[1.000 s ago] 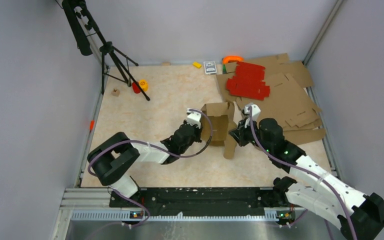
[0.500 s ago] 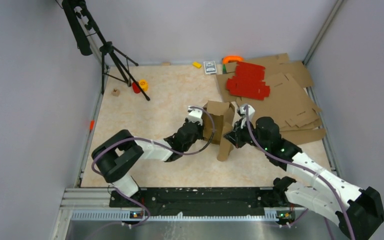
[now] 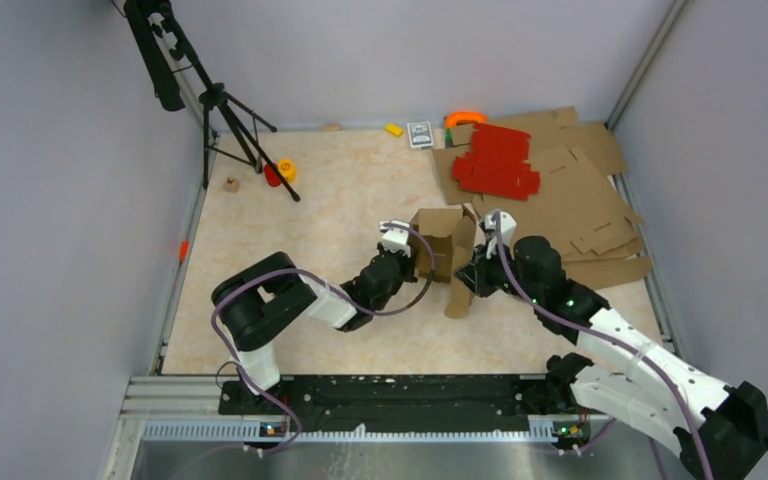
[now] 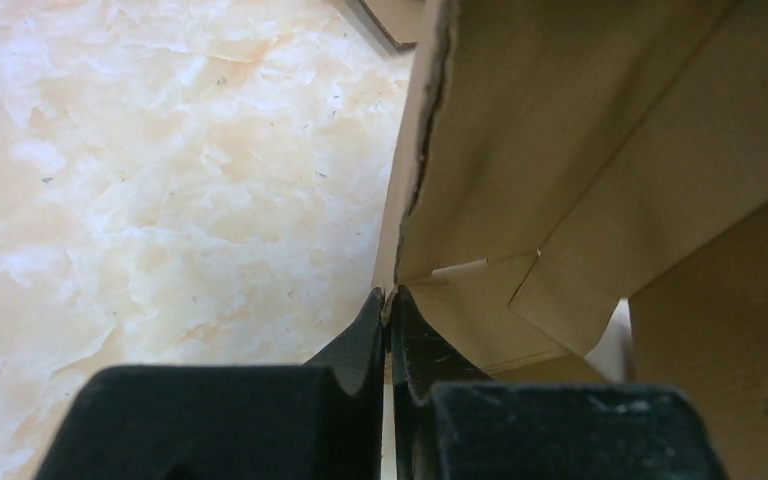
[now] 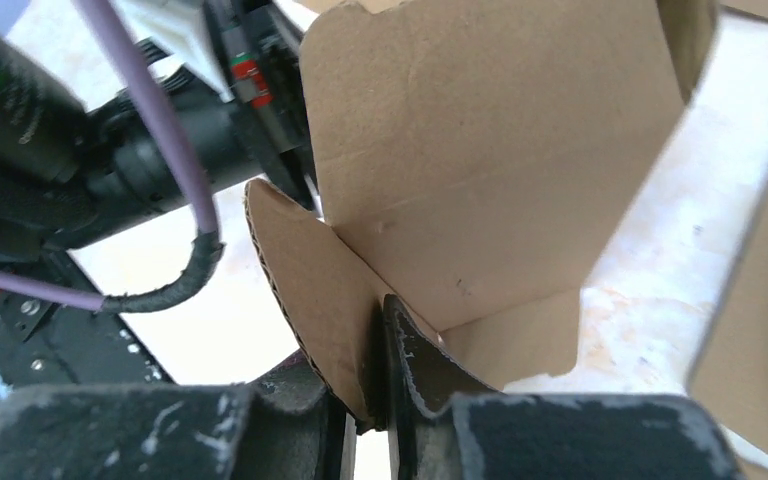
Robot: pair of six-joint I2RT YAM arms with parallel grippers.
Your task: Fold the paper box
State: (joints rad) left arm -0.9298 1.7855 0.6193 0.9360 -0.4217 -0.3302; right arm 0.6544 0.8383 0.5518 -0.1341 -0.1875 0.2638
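The paper box [image 3: 442,245] is plain brown cardboard, partly erected, held up over the middle of the table between both arms. My left gripper [image 3: 412,262] is shut on the box's left wall edge; in the left wrist view its fingertips [image 4: 390,305] pinch the thin cardboard edge [image 4: 415,180]. My right gripper [image 3: 472,272] is shut on a rounded flap on the box's right side; the right wrist view shows this flap [image 5: 310,290] clamped between the fingers [image 5: 375,400], with a large panel [image 5: 490,140] standing behind. A long flap [image 3: 457,296] hangs down toward the table.
Flat brown cardboard sheets [image 3: 580,200] lie at the right with red cardboard sheets [image 3: 495,160] on top. A black tripod [image 3: 215,110] stands at the back left near a red and yellow object [image 3: 280,172]. Small items [image 3: 420,133] sit along the back wall.
The box has turned and shifted slightly back to the right. My left arm's elbow has swung right and its gripper moved with the box's edge. My right gripper stays on the flap.
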